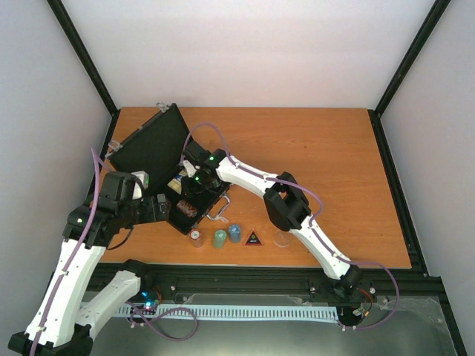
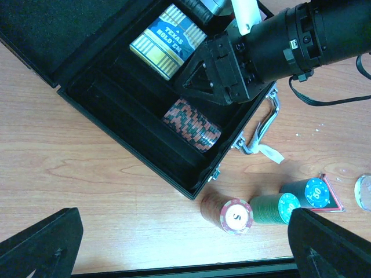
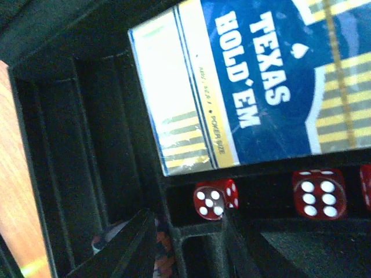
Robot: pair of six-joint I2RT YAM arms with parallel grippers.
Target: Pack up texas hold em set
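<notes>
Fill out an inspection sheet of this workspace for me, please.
Surface: orange-brown wooden table.
Job's things: black case open, holding a card deck, red dice and a row of red chips; three chip stacks, black triangle and clear disc sit on the table beside it.
Clutter: nothing seen.
Hands: left hand open and empty, by the case; right hand inside the case, fingers apart, grip unclear.
Cables: purple cable runs along both arms.
Surroundings: white walls, black frame.
</notes>
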